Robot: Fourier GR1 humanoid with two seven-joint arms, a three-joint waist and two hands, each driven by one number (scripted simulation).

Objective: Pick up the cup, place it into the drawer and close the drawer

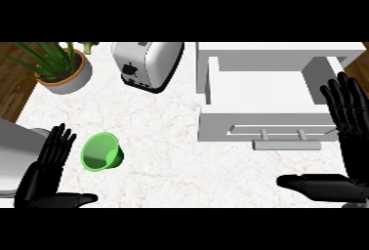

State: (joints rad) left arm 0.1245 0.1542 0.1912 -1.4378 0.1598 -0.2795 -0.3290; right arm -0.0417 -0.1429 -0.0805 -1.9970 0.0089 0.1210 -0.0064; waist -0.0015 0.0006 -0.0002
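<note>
A green cup (101, 152) stands upright on the marble counter at the left, its mouth facing up. My left hand (48, 172) stands open just left of the cup, fingers straight up, not touching it. The white drawer (268, 121) is pulled open at the right, its inside bare and its handle (286, 144) facing me. My right hand (349, 141) is open at the drawer's right edge, fingers straight up over the drawer's right wall and thumb stretched left below the handle.
A silver toaster (148, 63) stands at the back centre. A potted plant (61, 66) sits at the back left. A grey rounded object (18, 146) shows at the left edge behind my left hand.
</note>
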